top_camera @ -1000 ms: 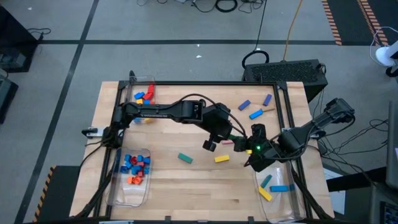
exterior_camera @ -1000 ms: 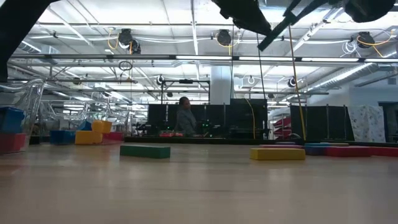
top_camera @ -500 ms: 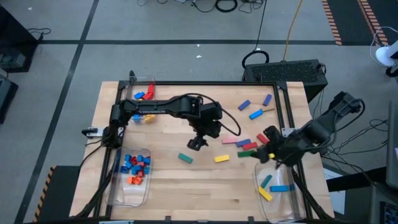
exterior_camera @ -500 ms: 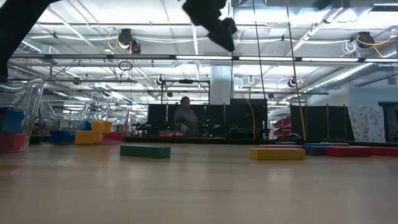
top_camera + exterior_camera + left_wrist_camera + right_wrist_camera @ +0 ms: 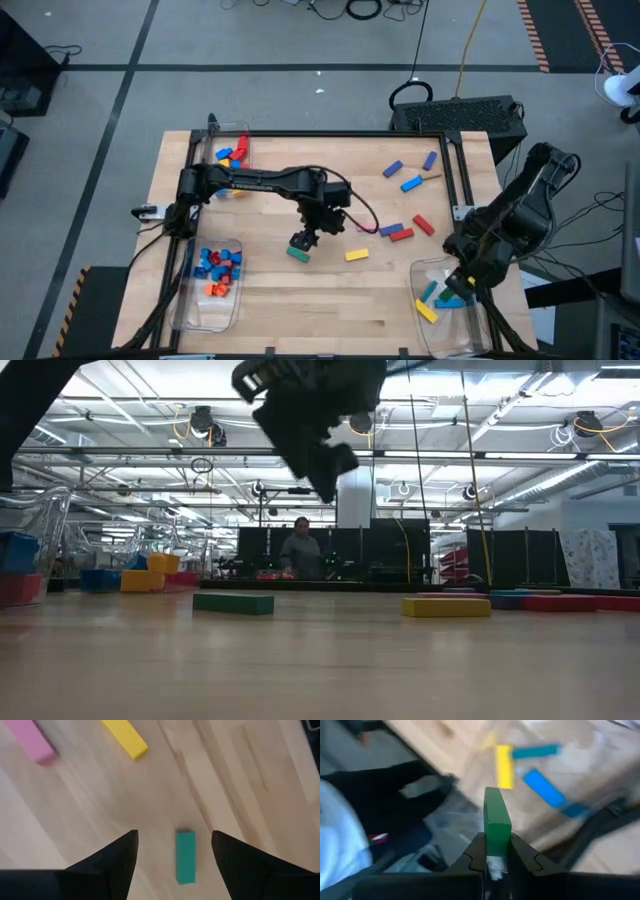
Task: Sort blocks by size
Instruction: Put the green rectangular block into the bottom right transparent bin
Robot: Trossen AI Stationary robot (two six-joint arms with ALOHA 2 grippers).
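My left gripper (image 5: 303, 240) is open and hovers well above a short green block (image 5: 185, 857) that lies flat on the table; the block shows between the fingertips in the left wrist view and in the high view (image 5: 298, 254). My right gripper (image 5: 461, 287) is shut on a green bar (image 5: 496, 817) above the clear bin (image 5: 470, 335) at the table's near right. In that bin lie a yellow bar (image 5: 504, 766), a teal bar (image 5: 535, 751) and a blue bar (image 5: 545, 787). My right gripper pinches one end of the green bar (image 5: 495, 847) between its two fingers. The bar sticks straight out beyond the fingertips. It is lifted clear, above the bin.
A yellow block (image 5: 356, 255) lies right of the green block. Pink, blue and red blocks (image 5: 401, 235) lie mid-table, and blue and purple ones (image 5: 410, 184) at the far right. A bin of small cubes (image 5: 185, 300) stands near left, another bin (image 5: 215, 140) far left.
My left gripper has gone toward the table's left and near edge and down, and now stands over the green block. My right gripper has taken the green bar from beside the red and pink blocks and carried it toward the near right, over the bin.
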